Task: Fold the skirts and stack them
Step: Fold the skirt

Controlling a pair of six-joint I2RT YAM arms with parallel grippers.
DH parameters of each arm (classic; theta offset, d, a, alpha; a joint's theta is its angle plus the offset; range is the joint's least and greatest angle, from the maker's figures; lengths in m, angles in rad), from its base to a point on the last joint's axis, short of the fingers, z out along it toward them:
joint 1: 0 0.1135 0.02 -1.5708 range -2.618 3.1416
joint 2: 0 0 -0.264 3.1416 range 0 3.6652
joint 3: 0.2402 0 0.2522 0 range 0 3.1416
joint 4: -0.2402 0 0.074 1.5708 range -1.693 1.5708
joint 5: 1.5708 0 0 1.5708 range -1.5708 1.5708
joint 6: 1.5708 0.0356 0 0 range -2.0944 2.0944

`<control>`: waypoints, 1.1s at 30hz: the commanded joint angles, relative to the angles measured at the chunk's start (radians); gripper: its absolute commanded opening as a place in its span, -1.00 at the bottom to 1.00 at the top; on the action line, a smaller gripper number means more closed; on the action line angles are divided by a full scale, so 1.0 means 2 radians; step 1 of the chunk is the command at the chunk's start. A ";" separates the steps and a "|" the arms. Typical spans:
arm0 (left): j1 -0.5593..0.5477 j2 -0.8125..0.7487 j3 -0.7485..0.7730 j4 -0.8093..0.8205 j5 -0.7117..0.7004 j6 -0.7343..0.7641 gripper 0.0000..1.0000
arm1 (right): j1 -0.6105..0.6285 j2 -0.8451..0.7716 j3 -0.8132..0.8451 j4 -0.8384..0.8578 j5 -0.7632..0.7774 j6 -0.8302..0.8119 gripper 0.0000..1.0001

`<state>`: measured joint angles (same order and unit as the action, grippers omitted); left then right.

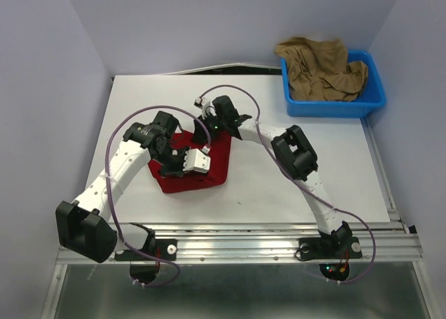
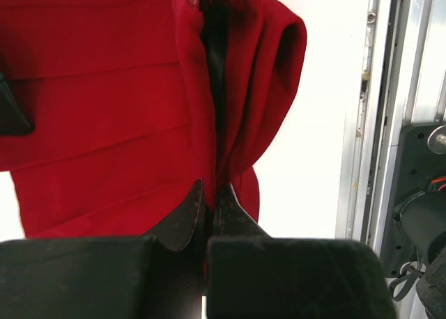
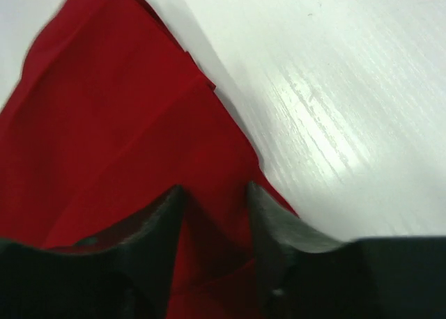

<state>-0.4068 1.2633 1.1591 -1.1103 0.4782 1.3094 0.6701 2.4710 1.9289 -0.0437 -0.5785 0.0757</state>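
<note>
On the table, left of centre, the red skirt lies part-folded between both arms. The left gripper is clenched on a raised fold of it, probably to carry that edge across. The right gripper stands with jaws parted over the skirt's flat edge, perhaps to steady it; no cloth looks pinched there. The tan skirt sits crumpled in the bin at the far right corner, not yet folded.
</note>
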 commanded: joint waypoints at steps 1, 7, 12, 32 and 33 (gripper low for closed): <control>-0.002 0.021 0.048 -0.003 0.016 -0.017 -1.00 | 0.004 -0.011 -0.032 0.045 -0.054 0.026 -0.13; -0.001 0.068 0.092 0.012 0.008 -0.036 -1.00 | 0.004 -0.053 -0.106 0.086 -0.097 0.047 -0.42; 0.005 0.104 0.099 0.047 -0.006 -0.046 -1.00 | 0.009 -0.083 -0.169 0.111 -0.128 0.064 -0.46; 0.029 0.149 0.017 0.256 -0.063 -0.066 -0.98 | 0.022 -0.097 -0.212 0.118 -0.179 0.066 -0.50; 0.029 0.147 0.005 0.268 -0.065 -0.066 -0.98 | 0.022 -0.096 -0.210 0.117 -0.176 0.063 -0.50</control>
<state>-0.3511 1.6100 1.2579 -0.7464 0.3763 1.1709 0.6949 2.3024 1.5082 0.1860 -0.8875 0.2066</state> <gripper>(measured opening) 0.063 0.253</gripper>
